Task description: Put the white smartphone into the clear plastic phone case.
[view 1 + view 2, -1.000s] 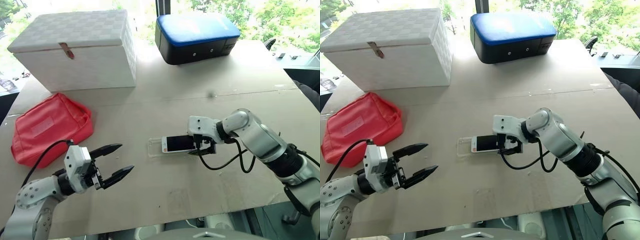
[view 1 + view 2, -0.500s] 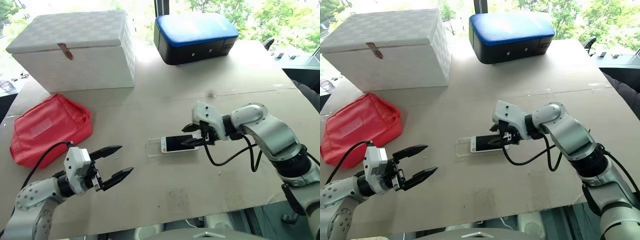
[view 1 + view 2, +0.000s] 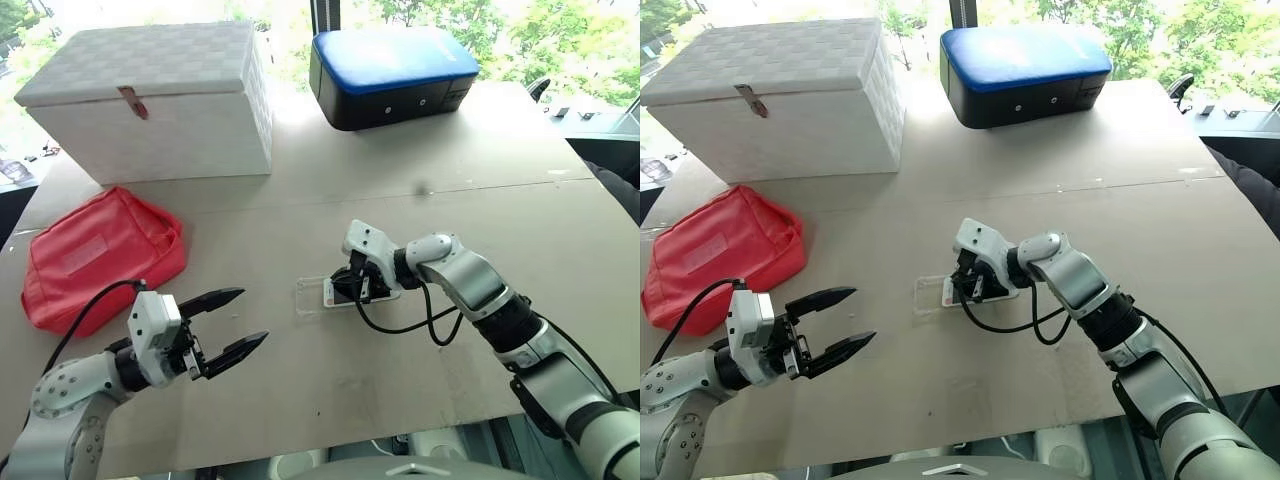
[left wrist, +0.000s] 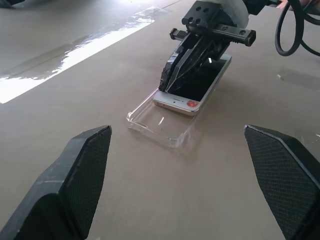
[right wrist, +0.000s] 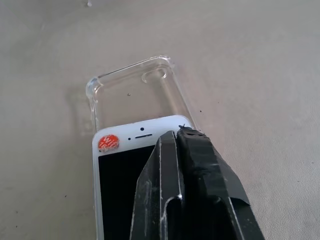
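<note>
The white smartphone (image 5: 117, 155) lies screen up on the table, its end with the red sticker resting inside the clear plastic phone case (image 5: 131, 90). The far part of the case is bare. My right gripper (image 3: 351, 285) is shut, fingers pressed together, with their tips (image 5: 186, 137) down on the phone's screen near that end. My left gripper (image 3: 252, 316) hovers open over the table to the left of the case, and its fingers (image 4: 82, 170) hold nothing.
A white woven box (image 3: 150, 100) stands at the back left and a blue-topped black case (image 3: 390, 70) at the back centre. A red pouch (image 3: 100, 250) lies on the left. The table's front edge (image 3: 400, 425) runs close in front of me.
My right gripper came away from the phone's right end, shut, and moved left and down onto the screen. The left gripper has not moved.
</note>
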`<state>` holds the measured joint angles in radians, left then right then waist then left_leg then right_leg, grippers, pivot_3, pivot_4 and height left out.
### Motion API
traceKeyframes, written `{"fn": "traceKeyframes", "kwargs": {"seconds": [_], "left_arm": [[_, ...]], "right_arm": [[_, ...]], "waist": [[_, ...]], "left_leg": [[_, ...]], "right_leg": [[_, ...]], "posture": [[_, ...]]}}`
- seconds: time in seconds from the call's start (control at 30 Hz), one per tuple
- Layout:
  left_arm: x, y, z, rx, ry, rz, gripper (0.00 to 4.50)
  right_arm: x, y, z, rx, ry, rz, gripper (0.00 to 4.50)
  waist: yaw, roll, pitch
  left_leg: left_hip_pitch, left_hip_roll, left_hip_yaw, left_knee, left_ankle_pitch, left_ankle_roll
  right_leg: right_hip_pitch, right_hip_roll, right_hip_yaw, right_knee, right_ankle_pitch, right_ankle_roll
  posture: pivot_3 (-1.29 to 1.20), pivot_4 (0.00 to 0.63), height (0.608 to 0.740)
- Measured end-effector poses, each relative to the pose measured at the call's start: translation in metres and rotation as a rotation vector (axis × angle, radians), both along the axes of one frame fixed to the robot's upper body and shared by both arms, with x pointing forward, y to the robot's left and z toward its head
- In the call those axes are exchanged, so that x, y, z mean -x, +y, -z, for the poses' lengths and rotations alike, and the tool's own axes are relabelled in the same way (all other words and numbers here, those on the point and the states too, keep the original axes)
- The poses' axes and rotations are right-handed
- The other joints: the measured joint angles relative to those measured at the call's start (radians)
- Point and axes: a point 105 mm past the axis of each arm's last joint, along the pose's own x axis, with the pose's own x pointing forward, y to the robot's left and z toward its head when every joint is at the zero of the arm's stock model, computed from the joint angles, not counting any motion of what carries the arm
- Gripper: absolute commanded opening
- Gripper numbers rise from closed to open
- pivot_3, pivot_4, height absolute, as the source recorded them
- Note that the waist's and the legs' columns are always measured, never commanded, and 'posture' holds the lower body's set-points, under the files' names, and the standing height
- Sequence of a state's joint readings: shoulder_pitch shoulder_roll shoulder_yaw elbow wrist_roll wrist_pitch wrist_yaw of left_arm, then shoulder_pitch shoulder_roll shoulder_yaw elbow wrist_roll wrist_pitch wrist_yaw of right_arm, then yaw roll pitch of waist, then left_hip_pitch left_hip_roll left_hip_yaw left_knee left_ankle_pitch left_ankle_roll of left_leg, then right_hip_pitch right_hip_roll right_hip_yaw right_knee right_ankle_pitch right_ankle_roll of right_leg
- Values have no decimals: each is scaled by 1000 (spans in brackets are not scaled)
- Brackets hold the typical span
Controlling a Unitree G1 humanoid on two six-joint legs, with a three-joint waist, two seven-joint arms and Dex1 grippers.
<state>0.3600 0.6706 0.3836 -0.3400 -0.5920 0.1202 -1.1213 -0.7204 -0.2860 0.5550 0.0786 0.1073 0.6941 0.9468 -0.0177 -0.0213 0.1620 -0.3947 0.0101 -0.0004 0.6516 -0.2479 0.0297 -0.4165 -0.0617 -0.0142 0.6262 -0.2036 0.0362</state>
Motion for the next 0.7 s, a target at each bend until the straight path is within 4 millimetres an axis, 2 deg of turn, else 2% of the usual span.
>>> {"fn": "traceKeyframes", "kwargs": {"seconds": [0.23,0.4,0.47,0.53,0.6,0.7], "left_arm": [[0,0,0,1,-1,-6,4351],[0,0,1,6,2,-15,4351],[0,0,1,7,2,-16,4351],[0,0,1,9,2,-16,4351],[-1,-1,1,11,-1,-14,4351],[-1,-2,1,13,-1,-11,4351]], "right_arm": [[-8,6,10,12,-81,-18,46],[-3,0,4,-116,4,-4,46],[3,-5,-6,-167,31,-26,46],[14,-7,-29,-231,40,-79,46],[23,-6,-40,-250,32,-124,46],[28,-4,-38,-229,32,-146,46]], "waist": [[-2,3,-13],[2,2,-12],[3,1,-12],[3,3,-11],[2,2,-11],[2,3,-11]], "left_leg": [[12,1,1,-2,0,0],[8,1,0,-1,0,0],[3,1,0,-1,0,0],[-2,0,0,-1,0,0],[-2,1,0,-1,0,0],[-2,0,-1,-3,0,0]], "right_leg": [[8,0,1,1,-3,4],[5,-1,1,1,-3,4],[2,-1,1,0,0,0],[-3,-1,1,0,1,2],[-3,0,0,0,2,3],[-3,0,0,-1,0,0]], "posture": [[0,150,740],[0,150,740],[0,150,740],[0,150,740],[0,150,740],[0,150,740]]}}
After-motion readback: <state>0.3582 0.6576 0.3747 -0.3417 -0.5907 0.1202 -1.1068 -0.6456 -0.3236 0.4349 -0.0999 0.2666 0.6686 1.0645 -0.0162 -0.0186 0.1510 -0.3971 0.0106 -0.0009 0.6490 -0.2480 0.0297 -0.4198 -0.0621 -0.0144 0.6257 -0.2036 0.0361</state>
